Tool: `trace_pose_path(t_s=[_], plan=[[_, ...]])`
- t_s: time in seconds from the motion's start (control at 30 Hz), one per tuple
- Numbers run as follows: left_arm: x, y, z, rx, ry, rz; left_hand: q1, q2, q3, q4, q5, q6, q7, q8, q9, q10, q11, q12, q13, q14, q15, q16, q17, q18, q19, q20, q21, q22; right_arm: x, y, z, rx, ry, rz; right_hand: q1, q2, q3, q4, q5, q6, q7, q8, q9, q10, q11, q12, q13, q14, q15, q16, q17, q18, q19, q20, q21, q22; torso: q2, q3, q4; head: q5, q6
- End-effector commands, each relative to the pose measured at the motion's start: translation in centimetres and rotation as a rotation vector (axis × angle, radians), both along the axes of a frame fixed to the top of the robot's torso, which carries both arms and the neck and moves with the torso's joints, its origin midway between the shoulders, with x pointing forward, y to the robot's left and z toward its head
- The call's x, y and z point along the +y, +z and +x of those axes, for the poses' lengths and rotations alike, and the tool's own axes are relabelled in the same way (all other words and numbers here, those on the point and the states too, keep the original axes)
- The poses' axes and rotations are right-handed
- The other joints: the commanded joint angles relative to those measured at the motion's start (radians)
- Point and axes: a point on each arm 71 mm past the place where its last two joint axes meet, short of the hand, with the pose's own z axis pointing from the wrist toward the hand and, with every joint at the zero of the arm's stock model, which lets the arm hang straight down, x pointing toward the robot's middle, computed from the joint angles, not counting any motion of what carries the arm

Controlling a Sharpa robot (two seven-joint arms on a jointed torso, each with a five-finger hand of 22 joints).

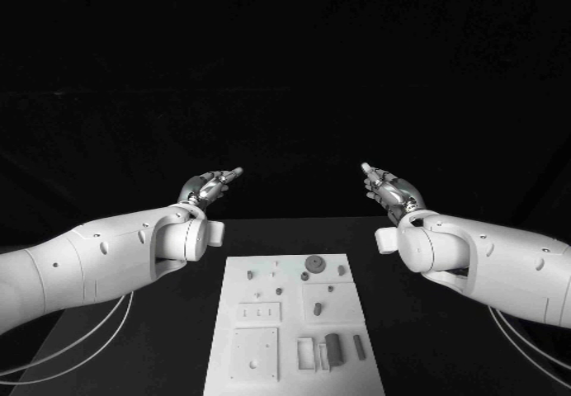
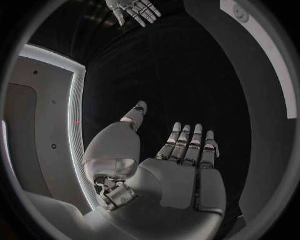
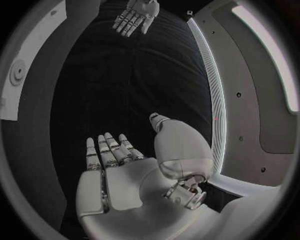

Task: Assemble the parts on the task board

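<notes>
The white task board (image 1: 291, 363) lies in the middle of the black table, near its front. On it lie small grey parts: a round disc (image 1: 317, 264), a small peg (image 1: 319, 308) and upright blocks (image 1: 332, 350) near the front right. My left hand (image 1: 207, 189) is raised beyond the table's far edge, left of the board, fingers apart and holding nothing. My right hand (image 1: 389, 190) is raised opposite it on the right, also spread and empty. The left wrist view shows the left hand's palm (image 2: 181, 175) open, and the right wrist view the right hand's palm (image 3: 119, 175) open.
The black table (image 1: 143, 330) extends on both sides of the board. White cables (image 1: 72, 346) hang under my left arm and others (image 1: 530, 346) under my right arm. Each wrist view shows the other hand (image 2: 132, 10) (image 3: 134, 15) far off.
</notes>
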Motion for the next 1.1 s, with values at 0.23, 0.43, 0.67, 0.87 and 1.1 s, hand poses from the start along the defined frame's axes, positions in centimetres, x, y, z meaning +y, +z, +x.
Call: trace_pose_path(t_s=[0.23,0.43,0.67,0.87,1.1], plan=[[0.4,0.2,1.4,0.145,-0.084,-0.011,0.025,0.018,0.009,-0.009,0.004,0.061,0.042,0.040,0.032,0.143,0.020,0.032,0.020,0.122,0.015,0.058,0.097,-0.007,0.113,-0.020,0.042,0.198,-0.6,0.7,2.1,0.165,0.258,-0.035,0.237,-0.029,-0.014,-0.116,0.010,0.226,0.109,0.240,0.146,0.311,-0.001,0.089,0.047,0.198,0.020,0.205,0.169,0.032,0.120,0.019,0.128,0.514,0.000,-0.0001,-0.0007,0.000,0.000],[0.4,0.2,1.4,0.145,-0.084,-0.011,0.067,0.031,0.039,-0.053,0.006,0.162,0.076,0.075,0.043,0.276,0.043,0.083,0.039,0.266,0.026,0.127,0.110,0.037,0.347,-0.060,0.111,0.356,-0.9,0.9,2.4,0.180,0.275,-0.047,0.302,-0.054,-0.006,-0.185,0.010,0.331,0.118,0.251,0.145,0.420,0.010,0.123,0.054,0.337,0.037,0.251,0.183,0.098,0.293,0.009,0.165,0.618,0.000,-0.0001,-0.0007,0.000,0.000],[0.5,-0.2,0.4,0.124,-0.309,0.030,0.135,0.008,0.126,-0.117,0.005,0.291,0.082,0.093,0.036,0.426,0.037,0.124,0.048,0.424,-0.009,0.181,0.110,0.079,0.555,-0.092,0.132,0.305,-1.6,1.0,4.7,-0.091,0.412,-0.750,0.295,-0.103,0.009,-0.250,0.009,0.450,0.089,0.240,0.132,0.552,-0.010,0.143,0.052,0.521,0.007,0.277,0.179,0.164,0.467,0.013,0.156,0.554,0.013,0.0009,-0.0036,-0.007,-0.002],[0.8,0.2,-0.2,0.114,-0.363,0.057,0.192,-0.031,0.187,-0.126,0.004,0.350,0.071,0.094,0.028,0.503,0.019,0.138,0.050,0.512,-0.046,0.219,0.129,0.090,0.654,-0.112,0.151,0.293,-0.3,0.9,4.7,-0.147,0.461,-0.892,0.271,-0.122,0.045,-0.294,0.009,0.524,0.073,0.225,0.122,0.648,-0.040,0.146,0.046,0.689,-0.044,0.311,0.202,0.235,0.684,0.004,0.216,0.548,0.029,0.0076,0.0008,-0.010,-0.005],[0.8,0.9,-1.1,0.109,-0.409,0.071,0.220,-0.039,0.195,-0.127,0.004,0.414,0.083,0.097,0.022,0.615,0.006,0.168,0.068,0.629,-0.088,0.284,0.177,0.106,0.775,-0.148,0.205,0.314,0.8,1.1,4.5,-0.236,0.514,-1.031,0.269,-0.122,0.077,-0.393,0.010,0.631,0.072,0.236,0.136,0.785,-0.081,0.174,0.066,0.960,-0.148,0.435,0.295,0.240,0.930,-0.074,0.353,0.604,0.051,0.0181,0.0088,-0.014,-0.003]])
